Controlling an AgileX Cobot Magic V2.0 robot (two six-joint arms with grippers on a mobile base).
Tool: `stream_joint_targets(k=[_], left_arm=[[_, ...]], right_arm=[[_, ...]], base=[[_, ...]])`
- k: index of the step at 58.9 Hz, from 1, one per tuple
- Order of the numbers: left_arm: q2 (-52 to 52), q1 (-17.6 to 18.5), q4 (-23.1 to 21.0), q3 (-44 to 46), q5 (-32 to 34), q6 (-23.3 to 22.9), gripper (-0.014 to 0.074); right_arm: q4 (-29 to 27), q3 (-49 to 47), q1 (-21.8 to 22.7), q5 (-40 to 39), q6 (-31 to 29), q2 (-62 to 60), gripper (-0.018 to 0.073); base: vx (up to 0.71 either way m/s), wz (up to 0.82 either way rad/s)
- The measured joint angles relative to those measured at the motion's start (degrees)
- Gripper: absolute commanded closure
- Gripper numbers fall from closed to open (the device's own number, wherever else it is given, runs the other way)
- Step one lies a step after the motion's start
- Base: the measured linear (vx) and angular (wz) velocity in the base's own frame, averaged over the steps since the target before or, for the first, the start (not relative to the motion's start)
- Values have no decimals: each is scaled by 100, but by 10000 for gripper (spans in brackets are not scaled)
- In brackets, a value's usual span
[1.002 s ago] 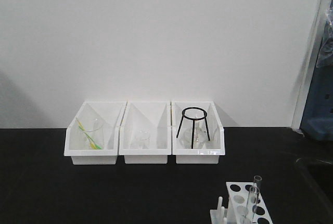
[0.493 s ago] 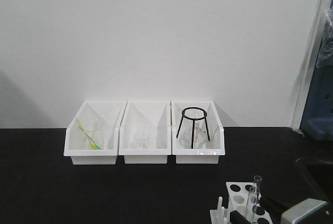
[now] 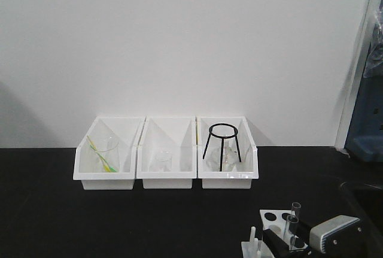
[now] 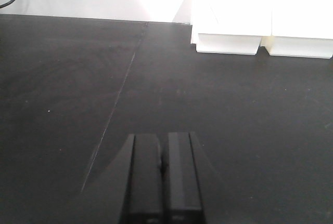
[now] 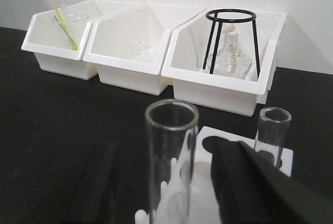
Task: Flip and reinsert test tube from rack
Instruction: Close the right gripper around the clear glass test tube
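Clear cylindrical glass tube (image 5: 170, 167) — white round-holed rack (image 5: 286, 156)

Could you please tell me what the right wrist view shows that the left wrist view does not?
Only the right wrist view shows the rack, the nearer test tube standing between the fingers of the open right pincer, the farther test tube, a black tripod and a glass flask. Only the left wrist view shows the shut left pincer over bare tabletop crossed by a seam. Both show the black table and the white bins.
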State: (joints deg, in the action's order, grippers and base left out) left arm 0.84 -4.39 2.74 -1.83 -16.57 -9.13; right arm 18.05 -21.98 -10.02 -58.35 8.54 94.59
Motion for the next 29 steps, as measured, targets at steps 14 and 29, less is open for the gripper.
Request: stream_joint_targets(k=[14, 29], left_arm=[[0, 0, 0, 0, 0, 0, 603], [0, 0, 0, 0, 0, 0, 603]], right_arm=[[-20, 0, 0, 0, 0, 0, 361], [-32, 0, 0, -10, 0, -16, 448]], base=[[0, 0], [0, 0]])
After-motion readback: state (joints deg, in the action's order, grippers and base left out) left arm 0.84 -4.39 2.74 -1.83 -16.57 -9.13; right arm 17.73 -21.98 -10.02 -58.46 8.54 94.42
